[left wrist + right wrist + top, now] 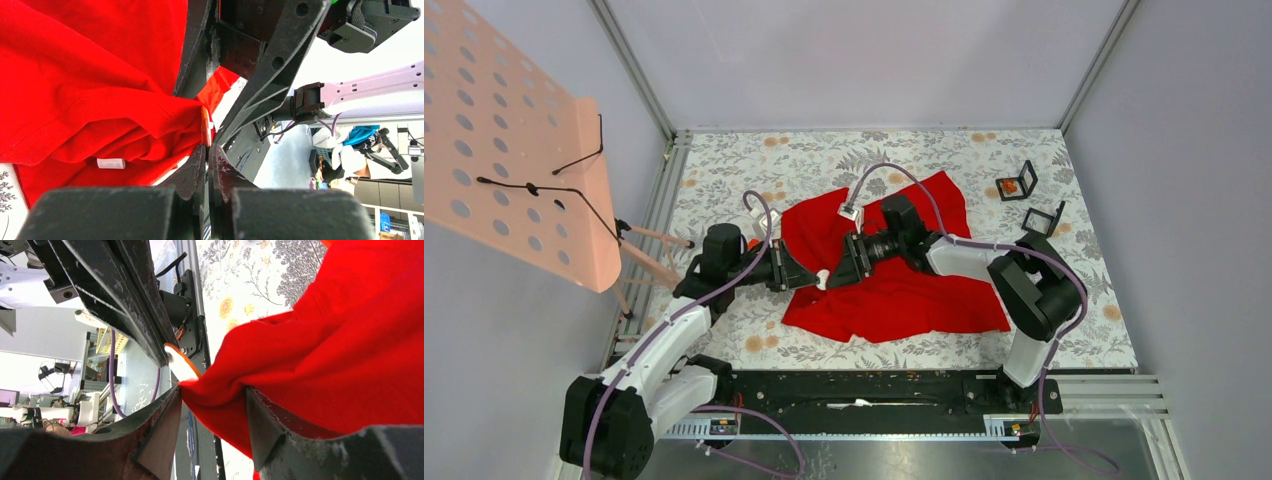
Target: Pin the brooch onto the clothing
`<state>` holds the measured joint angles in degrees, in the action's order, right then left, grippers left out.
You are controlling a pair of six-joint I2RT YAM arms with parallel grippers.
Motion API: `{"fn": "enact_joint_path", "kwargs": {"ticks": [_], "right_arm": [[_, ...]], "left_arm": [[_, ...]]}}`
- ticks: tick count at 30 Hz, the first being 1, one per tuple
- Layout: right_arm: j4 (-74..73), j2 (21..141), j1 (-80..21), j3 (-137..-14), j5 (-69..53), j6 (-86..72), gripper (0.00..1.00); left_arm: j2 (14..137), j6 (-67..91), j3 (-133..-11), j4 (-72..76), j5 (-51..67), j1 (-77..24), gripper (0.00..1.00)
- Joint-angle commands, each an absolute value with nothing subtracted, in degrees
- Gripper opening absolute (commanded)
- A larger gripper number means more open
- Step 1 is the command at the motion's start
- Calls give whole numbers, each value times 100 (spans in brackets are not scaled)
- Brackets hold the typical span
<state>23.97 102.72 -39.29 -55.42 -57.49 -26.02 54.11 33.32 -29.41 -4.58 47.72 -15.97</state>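
Observation:
The clothing, a bright red shirt, lies crumpled in the middle of the floral table. My two grippers meet tip to tip at its left edge. The brooch, a small white disc with an orange rim, sticks out of the tips of my left gripper, which is shut on it. The disc presses against a raised fold of the shirt. In the right wrist view the brooch touches the point of that red fold. My right gripper has its jaws apart, with the fold between them.
A pink pegboard stand with black wire hooks leans in at the left. Two small black frames stand at the back right, one with something orange in it. A white label shows among the shirt's folds. Aluminium rails border the table.

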Motion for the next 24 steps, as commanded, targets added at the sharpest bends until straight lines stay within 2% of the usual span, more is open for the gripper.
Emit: {"fn": "enact_joint_path", "kwargs": {"ticks": [1, 7, 19, 24], "right_arm": [[2806, 9818, -3719, -5202, -5614, -2607, 60], [2989, 9541, -3502, -4871, -5660, -2537, 66], [4236, 9818, -3569, -4941, -5998, -3307, 68], [4634, 10048, -3619, -4991, -6071, -3567, 65]], "left_arm": [[5450, 3514, -3119, 70, 4845, -1580, 0], [5434, 3527, -3120, 44, 4850, -1530, 0], [5432, 3546, -3098, 285, 5228, -1512, 0], [5425, 3541, -3119, 290, 5278, -1511, 0]]}}
